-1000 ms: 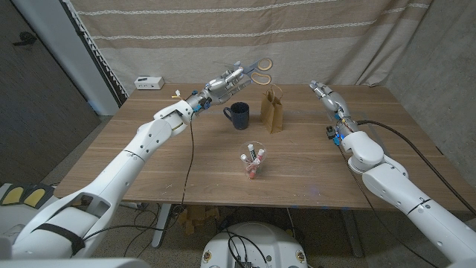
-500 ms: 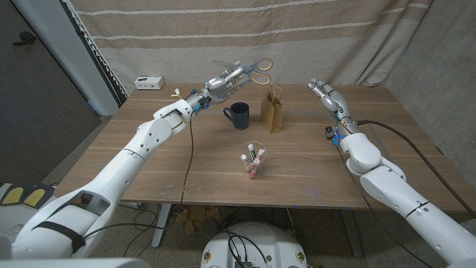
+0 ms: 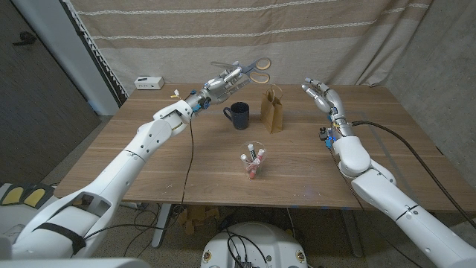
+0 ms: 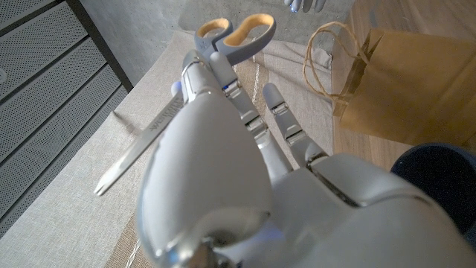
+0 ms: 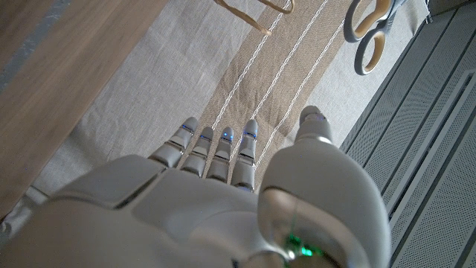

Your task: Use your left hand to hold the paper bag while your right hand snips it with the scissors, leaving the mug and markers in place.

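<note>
Striped beige curtain (image 3: 223, 30) behind wooden table (image 3: 186, 160).

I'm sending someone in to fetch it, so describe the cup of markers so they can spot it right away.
On the wooden table, look nearer the front edge than the dark mug and the brown paper bag. The cup of markers stands alone there, a small clear cup with pink and white markers sticking up, the only see-through thing on the table.

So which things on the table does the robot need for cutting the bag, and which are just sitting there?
For the job:
- paper bag, standing on the table
- scissors, held up by the left hand
- right hand, holding nothing

Just lying about:
- dark mug
- cup of markers
- small white box at the far edge
</note>
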Available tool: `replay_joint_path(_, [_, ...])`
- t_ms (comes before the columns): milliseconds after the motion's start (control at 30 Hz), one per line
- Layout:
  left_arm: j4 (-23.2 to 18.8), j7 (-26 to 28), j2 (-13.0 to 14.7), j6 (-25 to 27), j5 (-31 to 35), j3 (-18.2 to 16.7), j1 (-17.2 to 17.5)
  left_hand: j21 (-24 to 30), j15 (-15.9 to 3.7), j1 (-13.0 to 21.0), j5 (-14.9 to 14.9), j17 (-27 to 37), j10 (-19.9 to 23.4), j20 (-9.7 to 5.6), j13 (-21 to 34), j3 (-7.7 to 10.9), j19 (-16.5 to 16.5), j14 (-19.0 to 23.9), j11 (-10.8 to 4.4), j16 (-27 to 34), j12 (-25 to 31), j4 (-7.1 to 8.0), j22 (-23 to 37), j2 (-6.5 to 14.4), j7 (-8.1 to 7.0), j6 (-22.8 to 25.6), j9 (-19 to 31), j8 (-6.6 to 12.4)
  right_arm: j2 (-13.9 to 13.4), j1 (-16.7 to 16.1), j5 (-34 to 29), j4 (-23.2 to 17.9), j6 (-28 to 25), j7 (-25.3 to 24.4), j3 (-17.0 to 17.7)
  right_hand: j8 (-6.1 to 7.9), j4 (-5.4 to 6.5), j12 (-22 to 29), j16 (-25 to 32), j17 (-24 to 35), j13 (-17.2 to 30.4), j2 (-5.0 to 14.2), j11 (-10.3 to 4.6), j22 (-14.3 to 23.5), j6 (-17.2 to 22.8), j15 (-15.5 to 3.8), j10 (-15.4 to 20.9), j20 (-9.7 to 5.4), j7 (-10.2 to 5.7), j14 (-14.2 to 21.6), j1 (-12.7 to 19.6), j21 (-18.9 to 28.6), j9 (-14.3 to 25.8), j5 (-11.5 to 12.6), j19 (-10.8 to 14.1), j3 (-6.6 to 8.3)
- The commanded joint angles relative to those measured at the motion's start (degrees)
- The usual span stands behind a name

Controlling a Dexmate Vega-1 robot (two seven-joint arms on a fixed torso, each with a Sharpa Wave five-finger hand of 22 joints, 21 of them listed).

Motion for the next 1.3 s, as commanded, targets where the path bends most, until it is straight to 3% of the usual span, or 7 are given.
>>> replay_joint_path(33, [-0.76, 1.21, -0.38, -0.02, -1.35, -0.85, 0.95, 0.45, 0.01, -1.52, -0.05, 0.1, 5.64, -6.79, 0.21, 0.34, -0.3, -0.16, -1.89, 0.15, 0.36, -0.03, 0.15, 1.27, -0.13, 0.55, 0.06, 0.1, 1.45, -0.64, -5.39, -1.08, -0.33, -3.37, -0.32, 0.08, 0.14, -0.31, -0.54, 0.28, 0.11, 0.03, 0.42, 0.22, 0.61, -3.95, -0.26, 0.77, -0.26, -1.14, 0.58, -0.31, 0.24, 0.33, -0.02, 0.23])
replay_joint_path(467, [-0.61, 1.54, -0.6, 0.27, -2.22, -1.18, 1.11, 0.93, 0.02, -1.59, -0.17, 0.14, 5.75, -6.76, 0.13, 0.4, -0.5, -0.01, -1.88, 0.27, 0.47, -0.02, 0.07, 1.33, 0.09, 0.75, 0.04, 0.0, 1.34, -1.12, -9.5, -2.09, -0.82, -4.42, -0.55, -0.28, 0.35, -1.09, -0.78, 0.32, 0.11, 0.1, 0.1, 0.26, 0.61, -4.08, -1.71, 1.06, -0.56, -1.03, 0.73, -0.63, 0.26, 0.43, -0.12, 0.26])
replay_joint_path(600, [-0.66, 1.79, -0.65, 0.57, -2.5, -1.19, 1.15, 1.11, 0.03, -1.64, -0.22, 0.14, 5.77, -6.76, 0.07, 0.4, -0.56, 0.02, -1.88, 0.29, 0.47, 0.0, 0.04, 1.32, -0.16, 0.83, 0.04, -0.03, 1.27, -1.26, -10.87, -2.98, -2.41, -4.82, -0.75, -0.42, 0.46, -1.1, -0.81, 0.35, 0.13, 0.1, -0.39, 0.3, 0.63, -4.23, -1.54, 1.74, -0.79, -0.85, 0.71, -0.92, 0.27, 0.47, -0.64, 0.24])
replay_joint_path(967, [-0.51, 1.68, -0.73, 0.56, -2.59, -1.19, 1.06, 1.57, 0.02, -1.76, -0.36, 0.13, 5.78, -6.75, -0.06, 0.4, -0.77, 0.0, -1.88, 0.29, 0.49, 0.02, -0.05, 1.31, 0.06, 0.81, 0.04, -0.18, 1.86, -0.63, -15.93, -2.93, -3.61, -7.22, -1.99, -0.5, 0.75, -1.39, -1.29, 0.41, 0.14, 0.43, -1.4, 0.41, 1.26, -4.83, -1.83, 1.95, -1.91, -1.65, 0.71, -1.42, 0.3, 0.51, -1.66, 0.35])
replay_joint_path(1133, [-0.51, 1.63, -0.72, 0.54, -2.49, -1.12, 1.04, 1.77, 0.01, -1.77, -0.41, 0.13, 5.79, -6.75, -0.09, 0.42, -0.83, -0.02, -1.89, 0.29, 0.5, 0.0, -0.08, 1.31, -0.02, 0.86, 0.05, -0.22, 2.08, -0.41, -18.22, -2.88, -3.79, -8.47, -2.49, -0.21, 0.58, -1.53, -1.51, 0.37, 0.15, 0.51, -2.21, 0.46, 2.63, -5.11, -1.86, 1.93, -3.82, -1.95, 1.31, -1.55, 0.32, 0.65, -1.88, 0.6])
replay_joint_path(1300, [-0.43, 1.5, -0.75, 0.65, -2.59, -1.1, 0.94, 1.94, 0.01, -1.79, -0.46, 0.13, 5.73, -6.73, -0.2, 0.43, -0.92, -0.03, -1.89, 0.3, 0.44, 0.0, -0.12, 1.31, 0.05, 0.91, 0.05, -0.25, 2.43, -0.34, -20.36, -2.99, -4.2, -9.79, -2.95, -0.35, 0.47, -1.79, -1.82, 0.35, 0.15, 0.49, -2.32, 0.48, 2.72, -5.07, -2.33, 1.87, -3.89, -2.68, 1.69, -1.84, 0.32, 0.74, -2.59, 0.73])
